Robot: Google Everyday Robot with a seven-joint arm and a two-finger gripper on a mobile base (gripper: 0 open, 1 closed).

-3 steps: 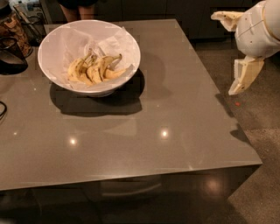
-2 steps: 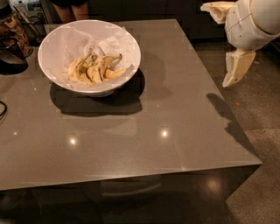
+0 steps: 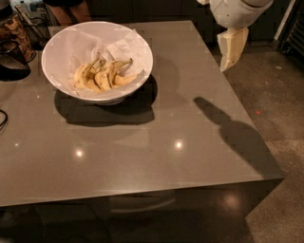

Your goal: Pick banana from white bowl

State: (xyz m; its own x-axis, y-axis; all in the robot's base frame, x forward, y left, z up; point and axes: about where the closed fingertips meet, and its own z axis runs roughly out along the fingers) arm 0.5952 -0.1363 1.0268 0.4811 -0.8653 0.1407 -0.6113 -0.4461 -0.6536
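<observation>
One gripper (image 3: 231, 50), grasp state indeterminate, has shifted left toward table (image 3: 190, 118) edge; white bowl (image 3: 61, 52) holds crumpled paper (image 3: 121, 47), banana (image 3: 124, 79) beside other bananas (image 3: 88, 78)

A glossy grey table (image 3: 190, 156), dotted with reflected light spots, stands on a speckled brownish floor (image 3: 280, 95).

The arm (image 3: 237, 12) hangs its jaws downward at upper right.

Grey table (image 3: 180, 104) bears white bowl (image 3: 118, 94); gripper (image 3: 230, 50) seemingly beyond its right edge.
</observation>
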